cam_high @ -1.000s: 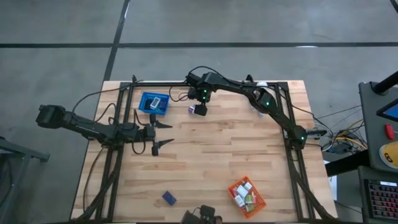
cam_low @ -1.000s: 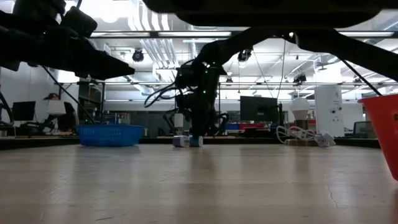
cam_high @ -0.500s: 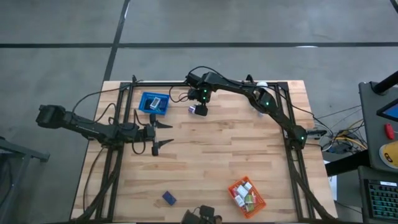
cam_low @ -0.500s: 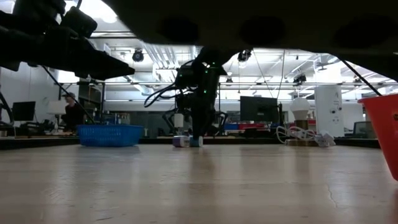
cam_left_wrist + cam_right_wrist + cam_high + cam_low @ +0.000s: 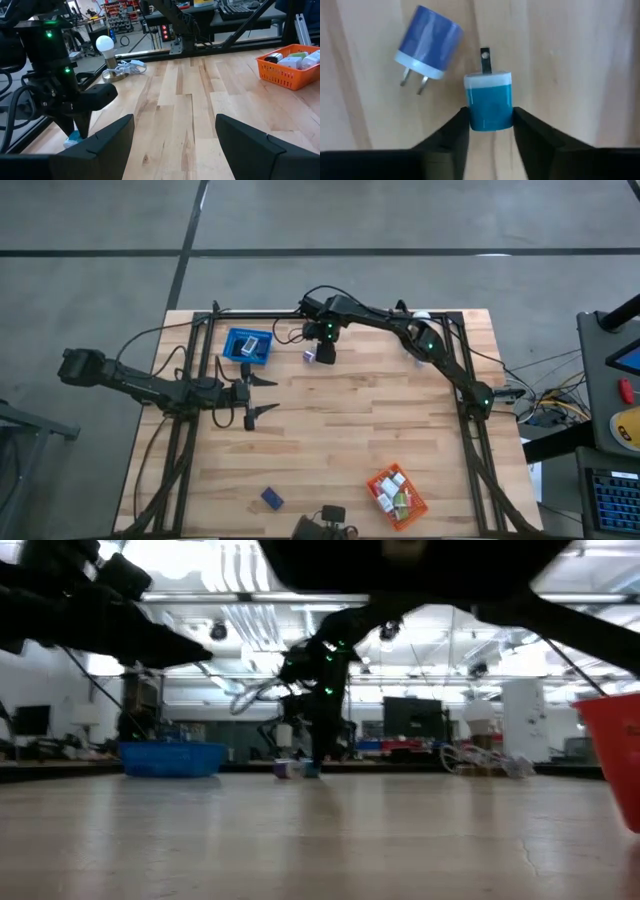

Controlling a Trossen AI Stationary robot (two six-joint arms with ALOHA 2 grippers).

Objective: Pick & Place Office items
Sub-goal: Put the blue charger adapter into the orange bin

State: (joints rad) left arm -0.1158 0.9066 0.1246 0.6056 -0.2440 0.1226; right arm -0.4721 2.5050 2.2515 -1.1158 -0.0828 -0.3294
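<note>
A teal plug block (image 5: 489, 102) with a white end and metal prongs lies on the wood near the table's far edge, and my right gripper (image 5: 490, 125) is shut on it from above. A blue plug block (image 5: 427, 42) lies on its side right beside it. The high view puts my right gripper (image 5: 323, 355) just right of the blue basket. My left gripper (image 5: 264, 396) hovers open over the table's left middle with nothing between its fingers. Its wrist view shows the right gripper (image 5: 76, 127) standing over the teal block (image 5: 73, 140). My right gripper pinches the teal block's two long sides (image 5: 470, 120) between its two fingers (image 5: 454, 131), at the end away from the prongs. The fingers point down and lie across the block. The block lies flat, with its prongs pointing away from the fingers; I cannot tell whether it is lifted off the wood.
A blue mesh basket (image 5: 248, 345) holding an item stands just left of the right gripper. An orange basket (image 5: 397, 495) with several items sits near the front right. A small blue item (image 5: 271, 498) lies near the front edge. A white bulb (image 5: 105, 44) stands at the far right.
My right gripper has stayed over the teal block and closed its fingers on the block's sides, rolling a little about its own axis. The block and the blue one beside it have stayed in place.
</note>
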